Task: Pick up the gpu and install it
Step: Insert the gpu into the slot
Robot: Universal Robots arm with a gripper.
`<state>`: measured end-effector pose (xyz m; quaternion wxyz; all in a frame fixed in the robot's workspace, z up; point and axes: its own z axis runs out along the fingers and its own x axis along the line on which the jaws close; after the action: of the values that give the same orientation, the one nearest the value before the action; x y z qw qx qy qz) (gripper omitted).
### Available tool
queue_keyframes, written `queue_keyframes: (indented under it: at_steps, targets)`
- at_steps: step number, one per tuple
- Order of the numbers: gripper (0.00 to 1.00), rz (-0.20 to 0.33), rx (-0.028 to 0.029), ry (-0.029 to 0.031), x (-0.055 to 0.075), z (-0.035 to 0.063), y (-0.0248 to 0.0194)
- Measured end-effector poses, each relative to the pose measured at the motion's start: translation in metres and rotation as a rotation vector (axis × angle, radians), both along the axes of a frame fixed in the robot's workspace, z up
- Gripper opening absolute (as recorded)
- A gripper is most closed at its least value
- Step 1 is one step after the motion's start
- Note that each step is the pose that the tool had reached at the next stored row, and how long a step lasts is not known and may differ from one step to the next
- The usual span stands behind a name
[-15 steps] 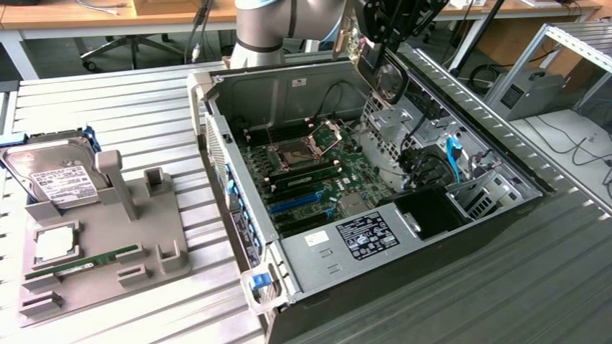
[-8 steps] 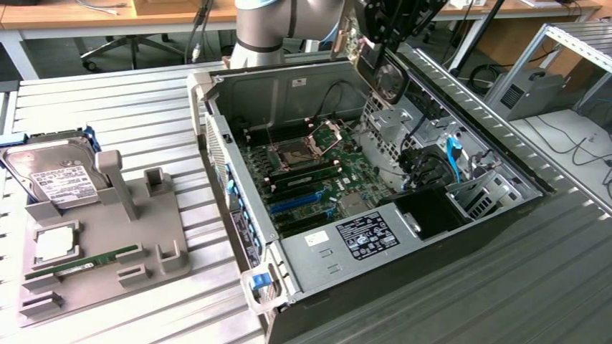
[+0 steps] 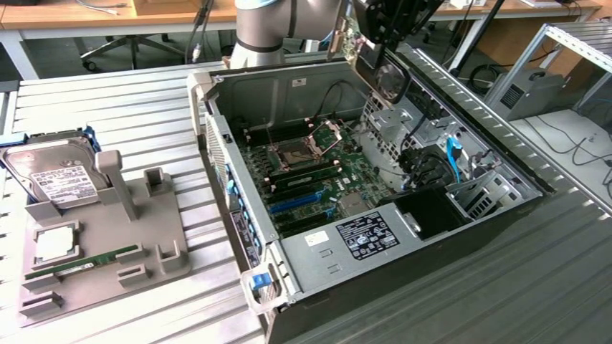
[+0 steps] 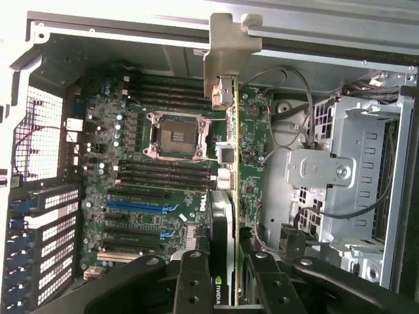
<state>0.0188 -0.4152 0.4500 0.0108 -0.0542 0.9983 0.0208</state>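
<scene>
The gpu [image 3: 386, 72] hangs above the far rim of the open computer case [image 3: 239, 186], with my gripper [image 3: 394, 20] shut on it from above. In the wrist view the gpu [image 4: 226, 163] runs edge-on away from my gripper [image 4: 226, 278], its silver end bracket [image 4: 229, 49] at the far end. Black fingers [image 4: 192, 278] press on both of its faces. Below it lies the green motherboard [image 4: 131, 131] with blue expansion slots [image 4: 141, 206] and an open processor socket [image 4: 175, 134]. The card is well above the board and touches nothing in the case.
A grey parts holder [image 3: 105, 236] sits at the exterior view's left, carrying a hard drive [image 3: 57, 179], a processor chip [image 3: 56, 244] and a green RAM stick [image 3: 82, 261]. The arm's base [image 3: 260, 32] stands behind the case. A drive cage [image 4: 340, 170] and loose cables flank the board.
</scene>
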Motion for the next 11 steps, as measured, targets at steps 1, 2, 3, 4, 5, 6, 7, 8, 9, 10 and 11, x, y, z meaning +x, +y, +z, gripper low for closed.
queue_keyframes:
  at_steps: [1, 2, 3, 4, 5, 6, 7, 8, 9, 10, 11]
  targets:
    - [0.27, 0.022, -0.0001, 0.0, 0.0, 0.0, 0.0003]
    - [0.27, 0.034, -0.0001, 0.0, -0.0001, 0.0, 0.0004]
    - [0.27, 0.045, -0.0001, 0.0, -0.0001, 0.0, 0.0005]
    - [0.27, 0.054, -0.0001, 0.0, 0.0, 0.0, 0.0005]
    - [0.27, 0.059, -0.0001, 0.0, 0.0, 0.0, 0.0005]
    - [0.27, 0.064, 0.0, 0.0, 0.0, -0.0001, 0.0005]
    - [0.27, 0.069, 0.0, 0.0001, 0.0, 0.0, 0.0006]
    - [0.27, 0.076, -0.0001, 0.0, 0.0, -0.0001, 0.0006]
    - [0.27, 0.083, -0.0001, 0.0, 0.0, 0.0, 0.0006]
    - [0.27, 0.088, -0.0001, 0.0001, 0.0, 0.0, 0.0006]
    - [0.27, 0.094, -0.0002, 0.0, 0.0, 0.0, 0.0006]
